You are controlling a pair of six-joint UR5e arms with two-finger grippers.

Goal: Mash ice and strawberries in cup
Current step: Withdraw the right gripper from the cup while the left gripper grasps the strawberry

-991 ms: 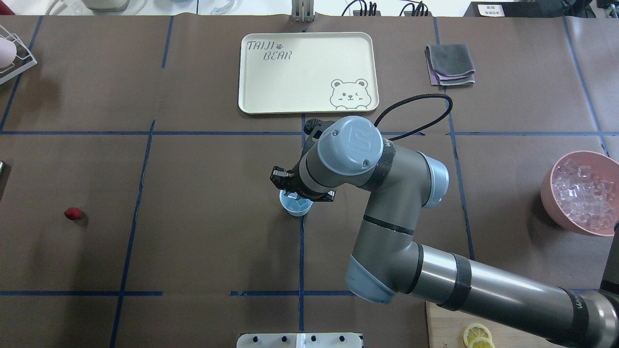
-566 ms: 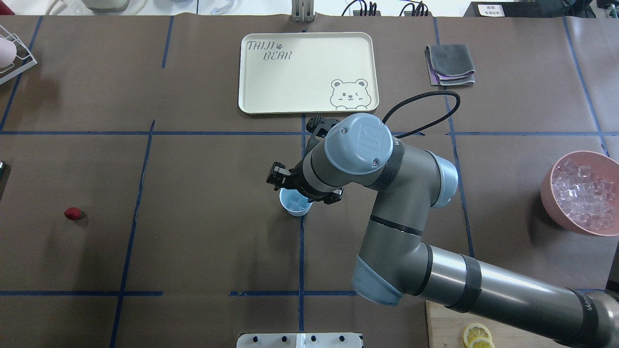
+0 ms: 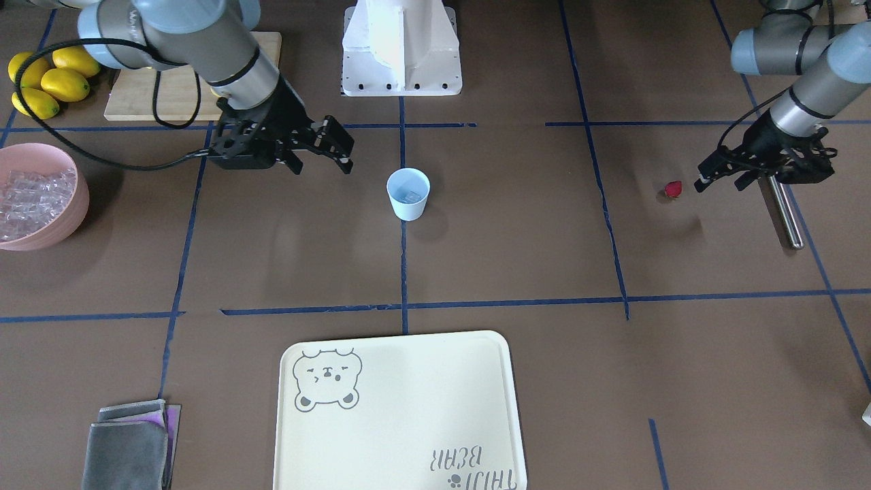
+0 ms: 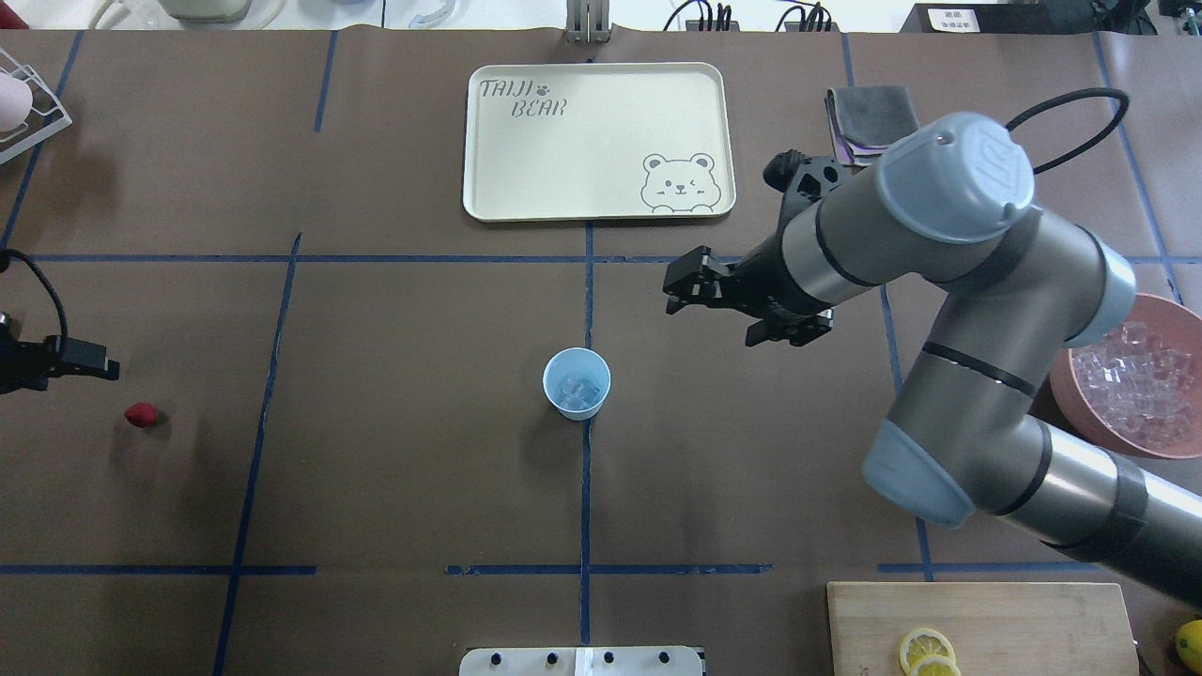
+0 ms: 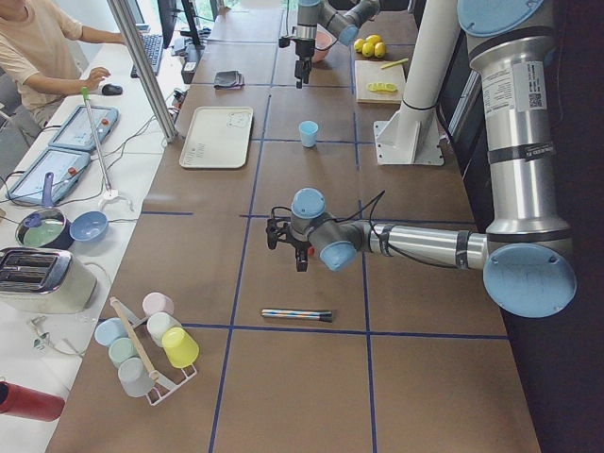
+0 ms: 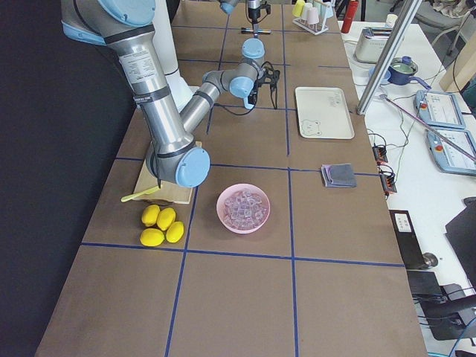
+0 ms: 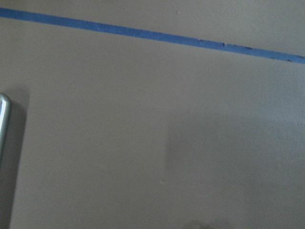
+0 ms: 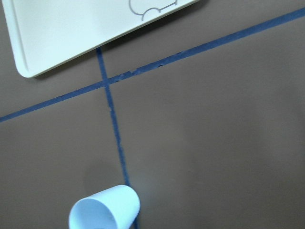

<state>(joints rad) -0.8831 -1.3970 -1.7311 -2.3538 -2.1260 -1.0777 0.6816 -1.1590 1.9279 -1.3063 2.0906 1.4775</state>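
Note:
The pale blue cup [image 4: 577, 383] [image 3: 408, 194] stands upright at the table's middle on a blue tape line, with a few pieces of clear ice [image 4: 581, 392] inside. My right gripper [image 4: 670, 293] [image 3: 346, 156] hovers off to the cup's right and beyond it, open and holding nothing. The right wrist view shows the cup [image 8: 105, 210] at its bottom edge. The strawberry [image 4: 141, 415] [image 3: 673, 188] lies alone on the mat at far left. My left gripper [image 3: 718, 182] hangs just beside it, open and not touching it.
A metal rod [image 3: 786, 211] lies on the mat under the left arm. A pink bowl [image 4: 1164, 302] of ice sits at the right edge. The cream tray [image 4: 563, 141] and a folded grey cloth [image 4: 873, 113] are at the back. A board with lemon slices [image 4: 925, 650] is front right.
My right gripper has left the spot over the cup and swung right and back, uncovering the cup with ice in it. The left gripper has come in at the left edge.

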